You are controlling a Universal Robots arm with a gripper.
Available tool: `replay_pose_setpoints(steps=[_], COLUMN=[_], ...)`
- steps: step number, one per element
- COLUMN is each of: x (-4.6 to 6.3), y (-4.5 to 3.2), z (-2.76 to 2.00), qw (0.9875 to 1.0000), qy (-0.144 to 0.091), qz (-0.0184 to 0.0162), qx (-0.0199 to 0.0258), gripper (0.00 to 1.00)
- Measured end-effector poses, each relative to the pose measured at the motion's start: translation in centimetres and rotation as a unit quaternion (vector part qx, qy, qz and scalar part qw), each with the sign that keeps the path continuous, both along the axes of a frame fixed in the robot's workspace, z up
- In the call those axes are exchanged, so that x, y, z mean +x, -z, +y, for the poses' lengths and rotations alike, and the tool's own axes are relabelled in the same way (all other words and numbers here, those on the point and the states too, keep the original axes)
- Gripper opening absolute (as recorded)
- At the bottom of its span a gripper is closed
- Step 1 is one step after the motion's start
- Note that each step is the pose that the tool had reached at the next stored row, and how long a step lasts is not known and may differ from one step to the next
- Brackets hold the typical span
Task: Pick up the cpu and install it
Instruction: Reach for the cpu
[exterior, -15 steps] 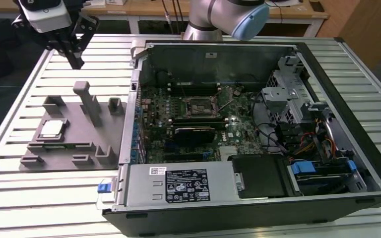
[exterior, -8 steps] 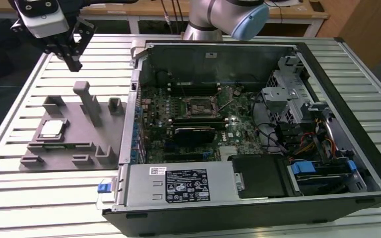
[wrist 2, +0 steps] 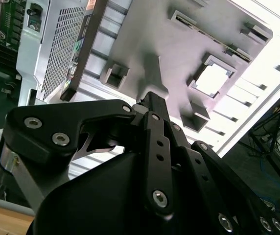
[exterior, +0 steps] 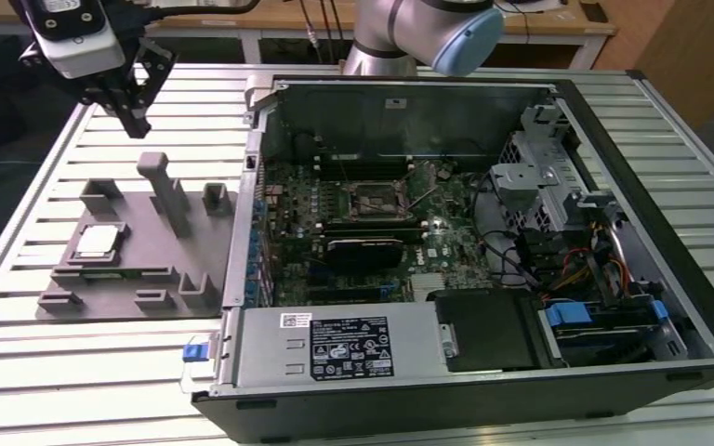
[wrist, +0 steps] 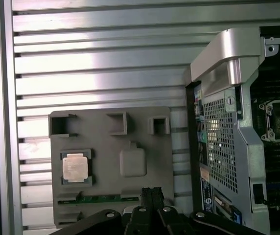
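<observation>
The cpu [exterior: 97,242], a small flat square chip with a silvery-grey top and paler rim, lies flat, apparently seated in a square recess of the grey fixture [exterior: 140,268] on the worktop [exterior: 34,372].

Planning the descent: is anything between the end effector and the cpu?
Nothing visible covers the cpu; its top lies bare in the grey fixture. The end effector hangs well above the fixture. The fixture's tall post rises beside the cpu, toward the exterior view's right, so it may crowd the descent.
</observation>
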State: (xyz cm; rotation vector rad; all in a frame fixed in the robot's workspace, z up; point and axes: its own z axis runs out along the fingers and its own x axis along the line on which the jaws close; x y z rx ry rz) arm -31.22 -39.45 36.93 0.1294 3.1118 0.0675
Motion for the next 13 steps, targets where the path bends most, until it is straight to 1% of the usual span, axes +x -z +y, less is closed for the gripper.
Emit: replay_pose_setpoints(steps=[13], x=[-1.1], y=[1.22], z=[0.71], qw=[1.0000], qy=[0.000], qz=[0.0000], qx=[0.0000], gripper=[0.11])
